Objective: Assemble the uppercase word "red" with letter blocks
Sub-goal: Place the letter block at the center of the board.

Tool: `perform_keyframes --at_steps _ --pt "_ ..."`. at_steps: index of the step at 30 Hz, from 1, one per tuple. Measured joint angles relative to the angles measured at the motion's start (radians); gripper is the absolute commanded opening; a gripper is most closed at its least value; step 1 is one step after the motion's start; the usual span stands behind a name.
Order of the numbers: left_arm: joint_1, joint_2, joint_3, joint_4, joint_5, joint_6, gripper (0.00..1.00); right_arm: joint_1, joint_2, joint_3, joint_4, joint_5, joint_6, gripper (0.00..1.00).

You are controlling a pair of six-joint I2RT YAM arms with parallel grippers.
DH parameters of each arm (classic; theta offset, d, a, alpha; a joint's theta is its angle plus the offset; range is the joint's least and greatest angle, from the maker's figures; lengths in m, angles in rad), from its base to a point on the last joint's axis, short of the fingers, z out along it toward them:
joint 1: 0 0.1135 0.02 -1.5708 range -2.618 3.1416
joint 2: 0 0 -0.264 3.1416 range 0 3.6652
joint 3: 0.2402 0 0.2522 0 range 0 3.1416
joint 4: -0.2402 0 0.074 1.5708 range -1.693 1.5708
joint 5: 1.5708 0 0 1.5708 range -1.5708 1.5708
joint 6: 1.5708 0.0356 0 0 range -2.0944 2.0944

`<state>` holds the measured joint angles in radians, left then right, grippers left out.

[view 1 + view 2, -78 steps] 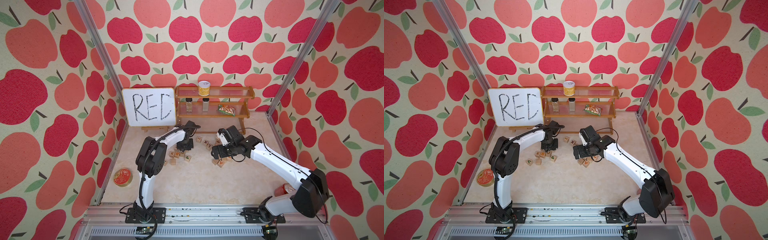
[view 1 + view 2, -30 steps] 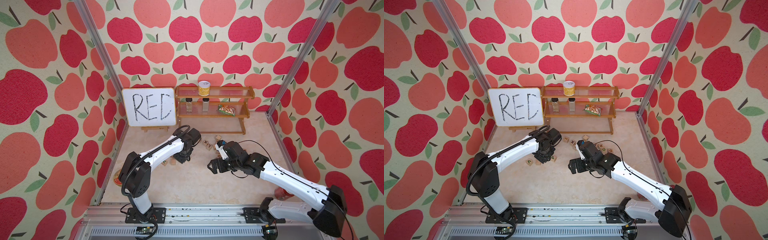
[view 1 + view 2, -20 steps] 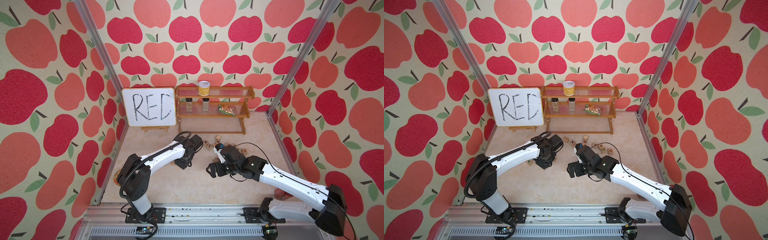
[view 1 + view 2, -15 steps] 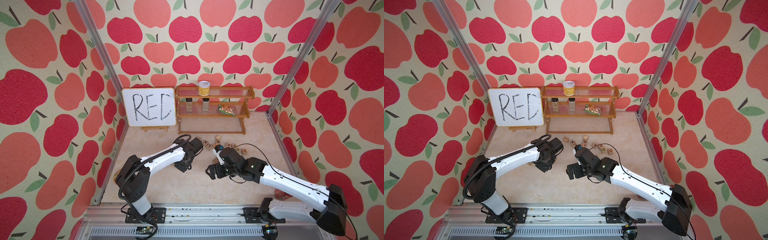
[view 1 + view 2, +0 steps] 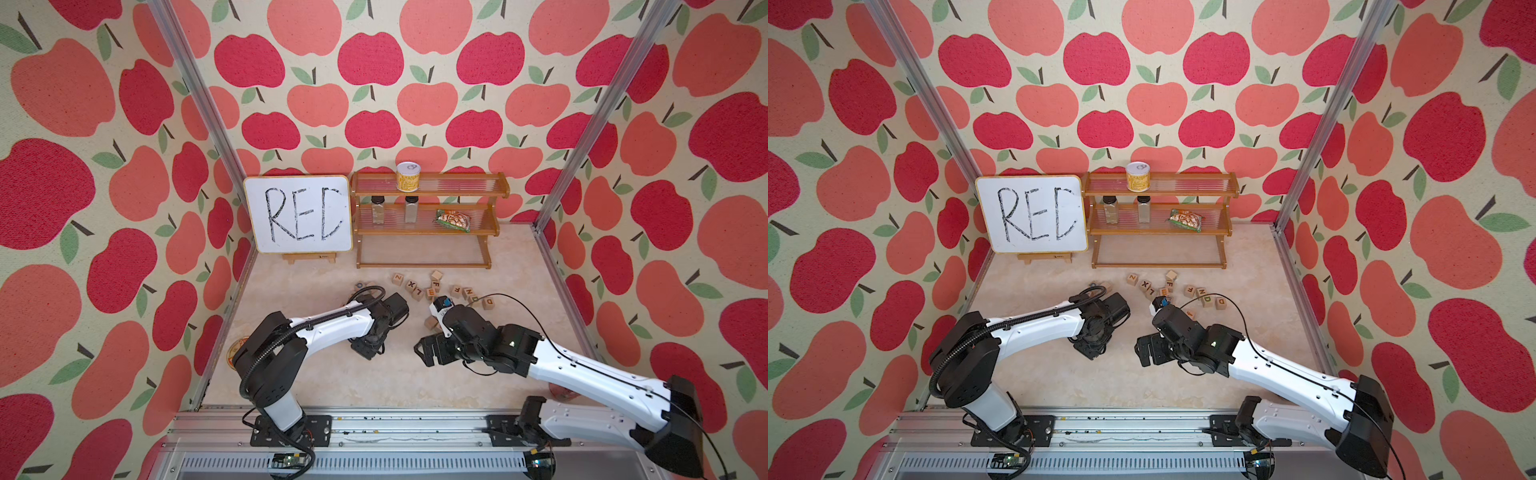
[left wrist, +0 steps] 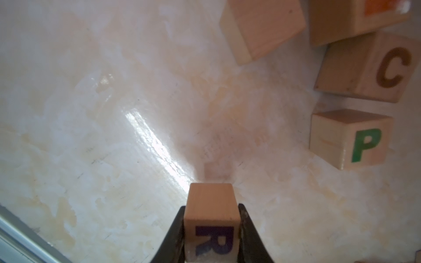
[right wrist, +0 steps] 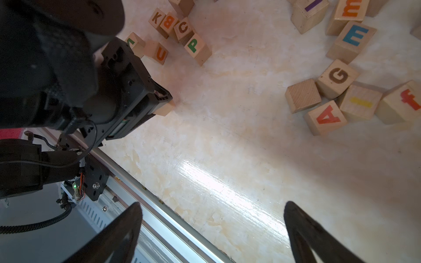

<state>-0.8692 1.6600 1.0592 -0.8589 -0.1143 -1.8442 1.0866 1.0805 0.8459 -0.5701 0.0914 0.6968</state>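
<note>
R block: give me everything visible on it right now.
The R block is a small light-wood cube, one dark purple capital R printed on the face toward the wrist camera. The two black fingers of the left hand clamp its opposite sides, holding it square. It is low over the tabletop, apart from the P block and the C block; whether it touches the surface is unclear.

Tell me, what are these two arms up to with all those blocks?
They're spelling RED with letter blocks. The left arm's fingers grip the R block, low over a bare patch of table. The right arm's fingers are open and empty, close by. The E and a green D lie among the loose blocks, not yet picked.
</note>
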Motion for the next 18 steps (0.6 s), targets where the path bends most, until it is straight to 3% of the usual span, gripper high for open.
perform_keyframes --at_steps 7,18 --pt "-0.007 0.001 -0.026 0.04 0.0 -0.022 0.2 0.009 -0.02 -0.016 -0.006 0.014 0.025 0.99" --pt "-0.011 0.016 -0.026 0.055 0.011 -0.024 0.45 0.011 -0.021 -0.019 -0.007 0.032 0.035 0.99"
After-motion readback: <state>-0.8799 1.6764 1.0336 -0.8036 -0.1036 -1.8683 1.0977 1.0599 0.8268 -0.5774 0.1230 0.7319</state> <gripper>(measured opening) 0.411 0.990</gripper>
